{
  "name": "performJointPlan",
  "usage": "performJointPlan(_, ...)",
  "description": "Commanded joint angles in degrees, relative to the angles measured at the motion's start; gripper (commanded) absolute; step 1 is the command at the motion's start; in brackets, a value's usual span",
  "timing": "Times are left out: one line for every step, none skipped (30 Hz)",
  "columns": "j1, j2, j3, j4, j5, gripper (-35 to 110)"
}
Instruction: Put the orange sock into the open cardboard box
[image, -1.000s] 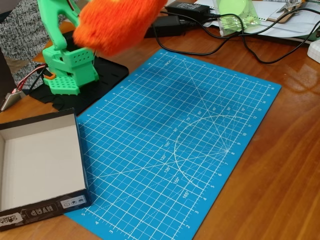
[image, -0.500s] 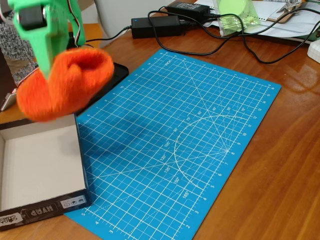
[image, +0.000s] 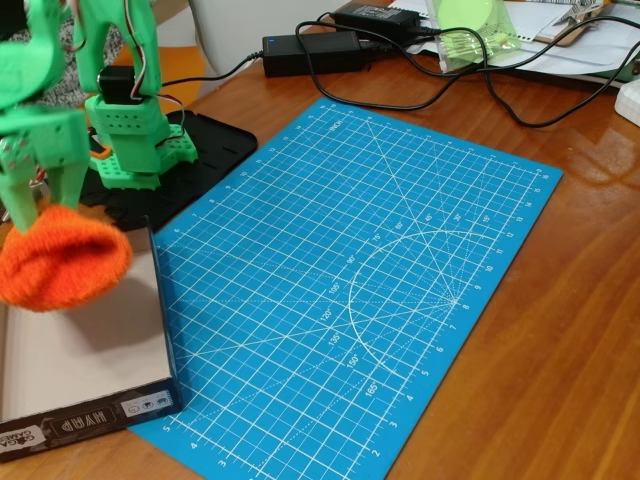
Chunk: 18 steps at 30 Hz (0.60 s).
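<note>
Green gripper clenched on orange sock, fingertips apparently buried in fabric. Sock hangs above white interior of open cardboard box, beside blue cutting mat.

Fixed view. The blue mat lay bare, giving free passage. The box was open-topped, its walls low; the sock, held in the gripper, hung over its rear. Cables crossed the far edge.
</note>
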Motion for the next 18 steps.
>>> performJointPlan(6.5,-3.43,1.93,-0.79,0.97,0)
performJointPlan(7.65,-5.1,2.37,-0.97,1.58,0)
performJointPlan(8.44,-6.42,2.9,-0.97,2.2,0)
performJointPlan(8.79,-7.47,3.6,-0.97,2.72,0)
performJointPlan(9.14,-8.09,4.22,-0.97,3.52,0)
performJointPlan(9.4,-8.53,4.66,-0.88,4.39,0)
performJointPlan(9.4,-8.88,4.75,-0.62,5.36,0)
performJointPlan(8.88,-9.05,4.57,0.09,6.5,0)
performJointPlan(7.82,-9.32,3.87,1.14,7.91,0)
performJointPlan(6.59,-9.58,2.64,2.29,9.32,0)
performJointPlan(5.63,-9.84,1.58,2.99,10.63,0)
performJointPlan(5.1,-10.02,0.79,2.9,11.78,0)
performJointPlan(5.01,-10.37,0.26,2.37,12.92,0)
performJointPlan(4.92,-10.81,-0.09,1.93,13.97,0)
performJointPlan(4.75,-11.16,-0.53,1.76,14.77,-1)
performJointPlan(4.75,-11.6,-0.97,1.67,15.12,-1)
performJointPlan(4.66,-11.95,-1.41,1.76,15.29,-1)
performJointPlan(4.66,-12.39,-1.76,1.76,15.56,-1)
